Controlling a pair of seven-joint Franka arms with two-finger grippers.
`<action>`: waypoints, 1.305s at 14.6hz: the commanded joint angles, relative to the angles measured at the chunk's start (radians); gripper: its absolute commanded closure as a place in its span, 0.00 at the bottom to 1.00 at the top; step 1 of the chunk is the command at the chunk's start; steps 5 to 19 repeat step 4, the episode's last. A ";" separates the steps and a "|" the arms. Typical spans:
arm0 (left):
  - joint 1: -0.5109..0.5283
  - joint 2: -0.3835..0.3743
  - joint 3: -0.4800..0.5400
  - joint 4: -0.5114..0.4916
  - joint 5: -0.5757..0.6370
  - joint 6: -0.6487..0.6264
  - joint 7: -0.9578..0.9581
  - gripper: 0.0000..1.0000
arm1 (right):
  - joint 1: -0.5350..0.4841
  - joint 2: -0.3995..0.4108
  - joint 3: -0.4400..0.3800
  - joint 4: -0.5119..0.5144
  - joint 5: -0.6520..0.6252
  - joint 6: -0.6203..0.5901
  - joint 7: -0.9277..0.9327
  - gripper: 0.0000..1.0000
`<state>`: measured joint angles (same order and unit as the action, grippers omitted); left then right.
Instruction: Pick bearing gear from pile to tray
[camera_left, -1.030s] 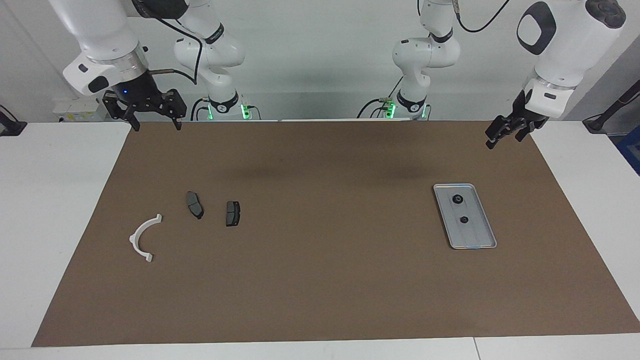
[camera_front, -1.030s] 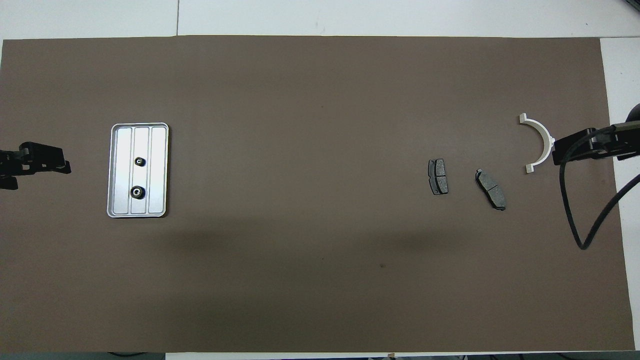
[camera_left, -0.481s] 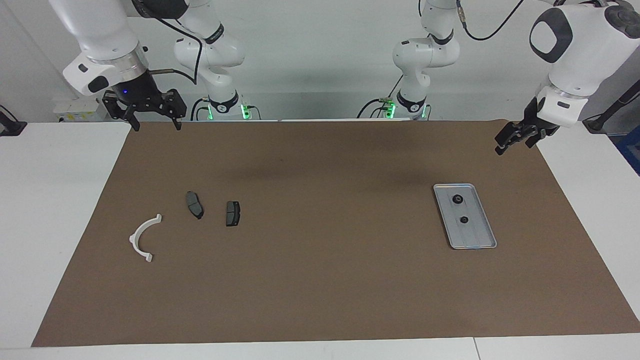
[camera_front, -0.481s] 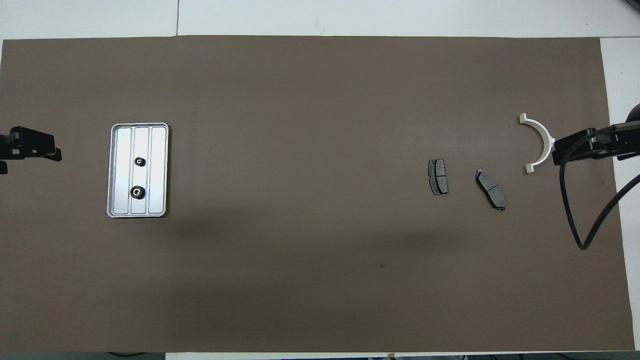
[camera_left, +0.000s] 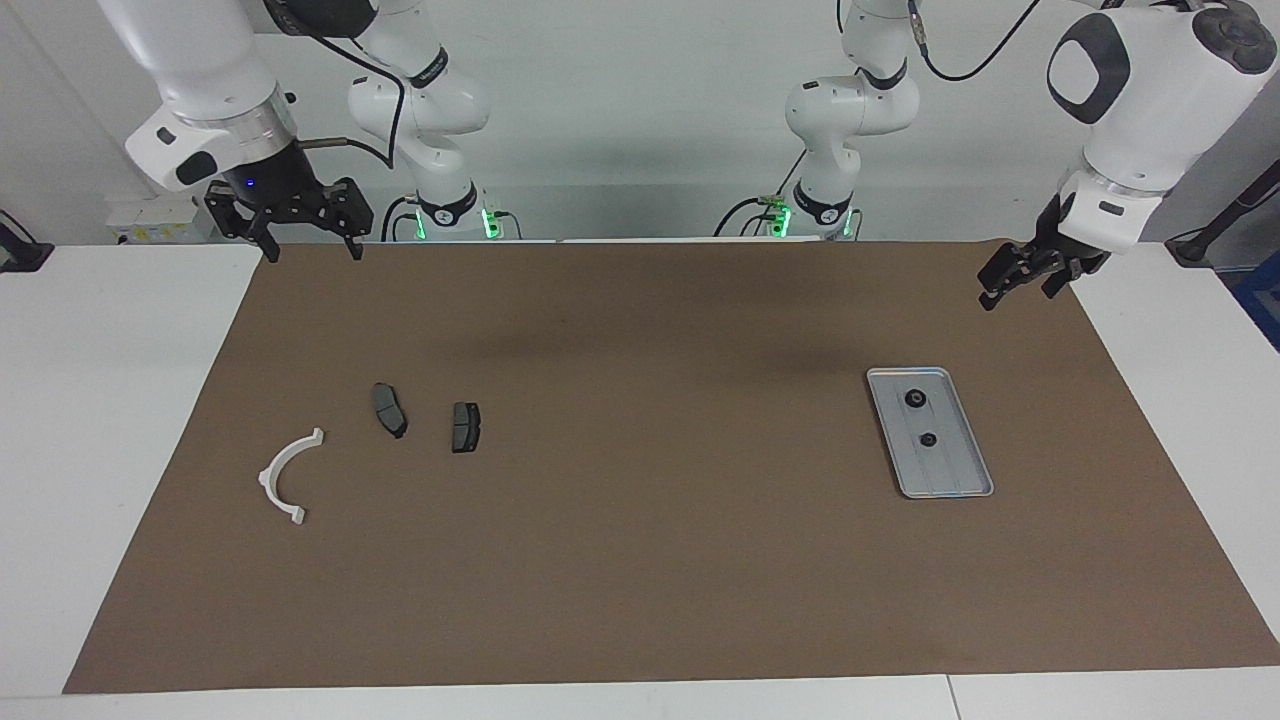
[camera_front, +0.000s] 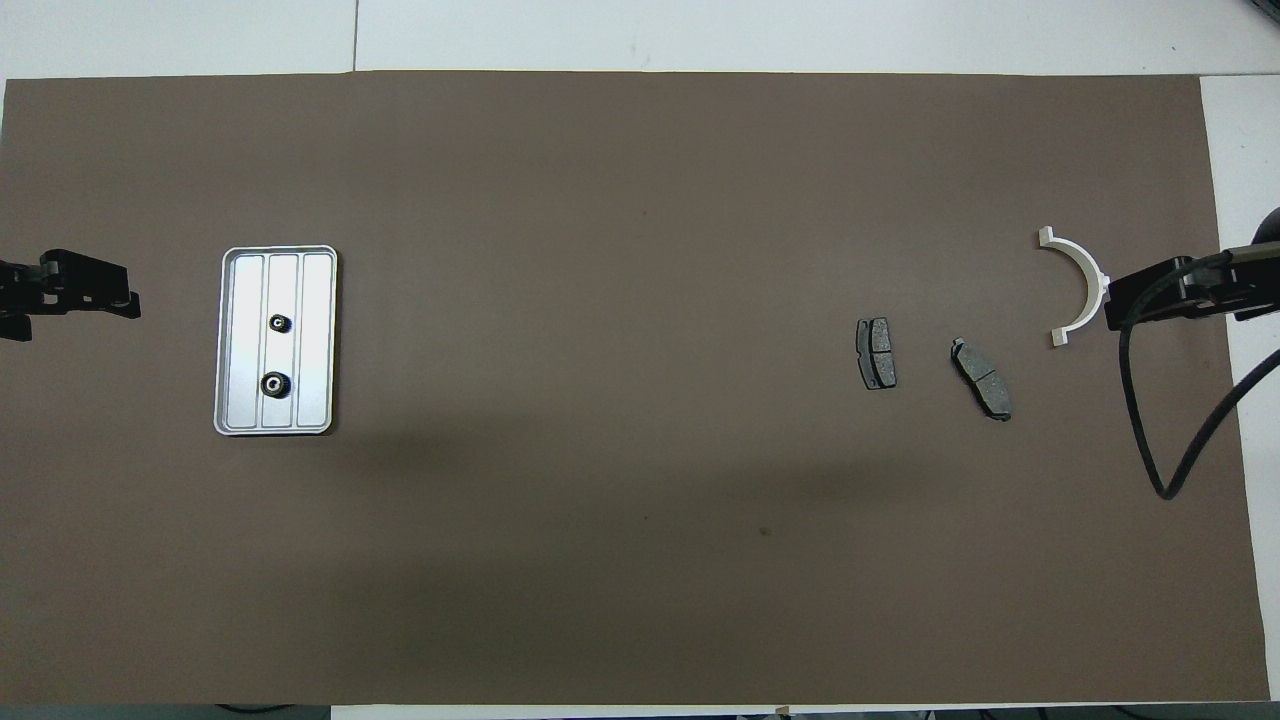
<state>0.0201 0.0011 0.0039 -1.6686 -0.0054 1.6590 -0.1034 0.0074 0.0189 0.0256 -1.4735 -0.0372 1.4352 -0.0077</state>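
Note:
The silver tray lies on the brown mat toward the left arm's end. Two small black bearing gears sit in it. The pile lies toward the right arm's end: a white curved bracket and two dark grey pads. My left gripper hangs open and empty over the mat's edge, beside the tray. My right gripper hangs open and empty over the mat's end near the bracket.
The brown mat covers most of the white table. A black cable loops down from the right arm over the mat's end near the bracket. Both arm bases stand along the table's edge.
The left gripper has shifted slightly over the mat's edge beside the tray. The right arm has not moved. The tray, gears and pile parts lie as before.

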 joint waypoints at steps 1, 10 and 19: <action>-0.005 0.016 0.002 0.029 -0.007 -0.022 0.013 0.00 | 0.008 -0.024 -0.009 -0.027 -0.001 0.021 -0.017 0.00; -0.005 0.016 0.002 0.029 -0.008 -0.019 0.013 0.00 | 0.008 -0.025 -0.009 -0.025 -0.003 0.021 -0.017 0.00; -0.005 0.016 0.002 0.029 -0.008 -0.019 0.013 0.00 | 0.008 -0.025 -0.009 -0.025 -0.003 0.021 -0.017 0.00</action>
